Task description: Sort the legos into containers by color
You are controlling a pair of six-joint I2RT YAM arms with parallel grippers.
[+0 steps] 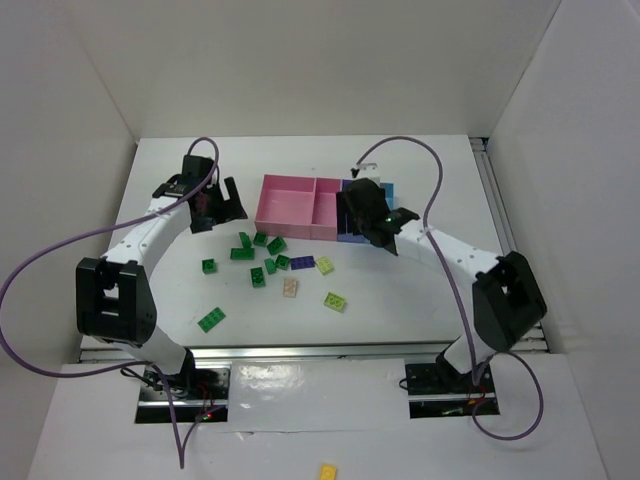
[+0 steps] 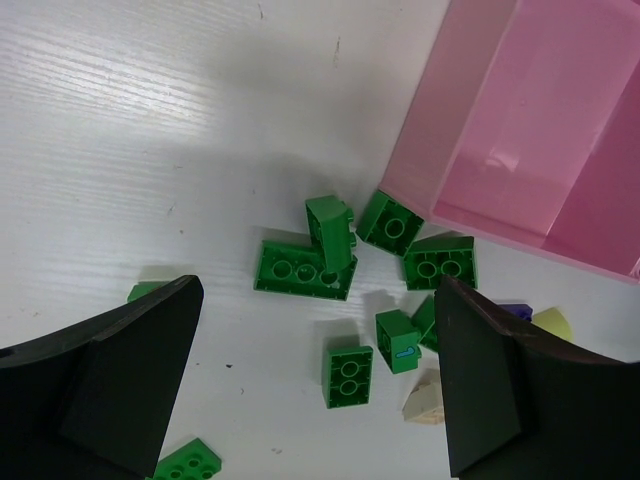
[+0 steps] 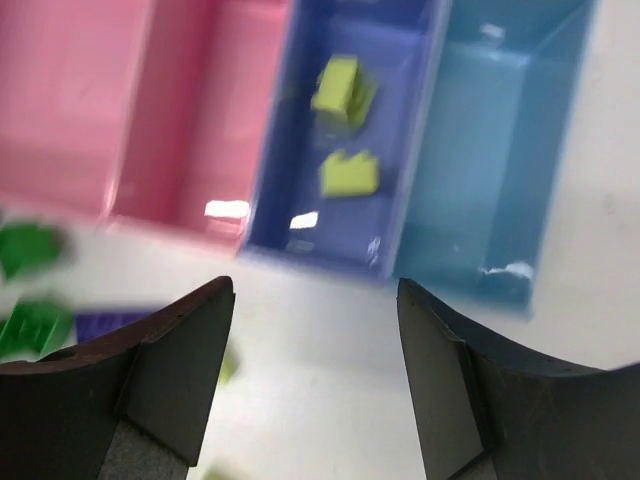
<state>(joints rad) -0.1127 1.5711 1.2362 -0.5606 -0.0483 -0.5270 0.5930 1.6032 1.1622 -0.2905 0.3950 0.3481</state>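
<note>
The tray [image 1: 290, 207] sits by the middle of the bench's [image 1: 400, 300] far edge. Its pink bins are on the left, with a blue bin [image 3: 395, 130] and a light-blue bin [image 3: 500, 160] at the right end. Two yellow-green bricks [image 3: 348, 173] lie in the blue bin.

The other legos [image 1: 270, 255] are loose on the middle of the bench, just on the near side of the tray. There's a knot of green ones, a purple brick [image 1: 302, 263], a beige brick [image 1: 290, 287] and two yellow-green pieces [image 1: 334, 300] to their right. Two green strays [image 1: 211, 319] lie toward the left edge. In the knot, one green brick [image 2: 330, 232] stands on edge against or on a flat one; I can't tell which.

The left gripper [image 2: 318, 295] hangs off the tray's left end, above the green knot. Its jaws are spread wide with nothing held between them. The right gripper [image 3: 315, 290] hovers over the tray's right end, about above the blue bin's near wall. Its jaws are also wide apart and empty.
</note>
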